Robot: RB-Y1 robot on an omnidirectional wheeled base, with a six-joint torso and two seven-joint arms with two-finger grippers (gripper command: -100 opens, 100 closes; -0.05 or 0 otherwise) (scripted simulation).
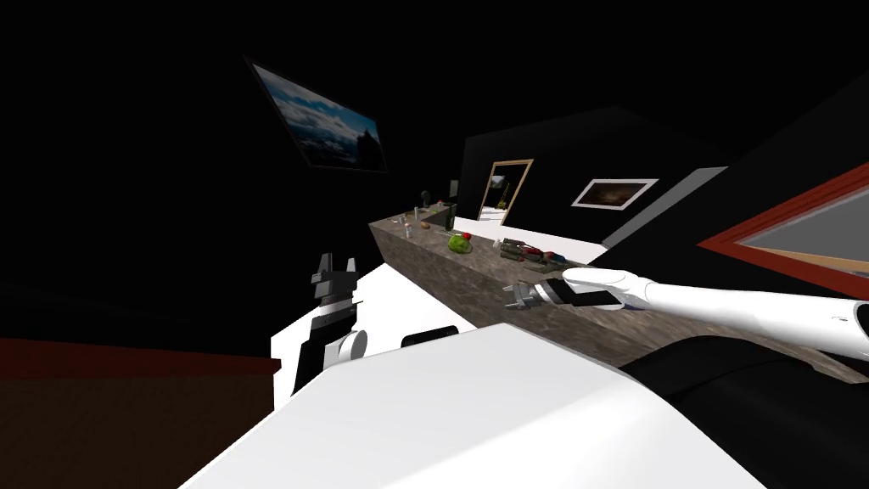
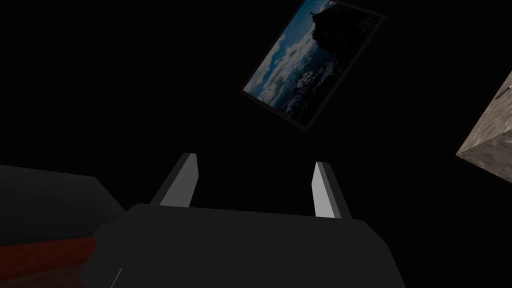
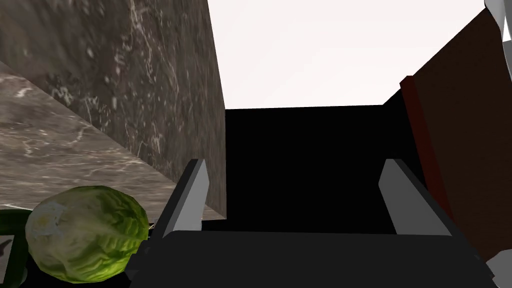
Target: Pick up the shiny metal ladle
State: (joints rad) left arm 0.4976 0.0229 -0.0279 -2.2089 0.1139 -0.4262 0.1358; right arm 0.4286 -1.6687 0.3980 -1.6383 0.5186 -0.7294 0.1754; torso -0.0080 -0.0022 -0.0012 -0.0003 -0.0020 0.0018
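Ladle [image 1: 445, 246]: probably the thin silvery sliver at the near edge of the stone counter [image 1: 484, 284], just beside the lettuce [image 1: 460, 244] at its 9 o'clock. It's too small to confirm.

Right gripper [image 1: 512, 295] hovers over the counter with the lettuce to its left. Fingers are spread wide with nothing between them. Left gripper [image 1: 333, 265] is raised, off the counter at its 9 o'clock side, fingers apart and empty.

Judgement: a metal ladle is stiff, smooth, slippery and heavy at the bowl end. Pinch the handle across its narrow width, nearer the bowl, so it doesn't swing.

No labels or readable writing.
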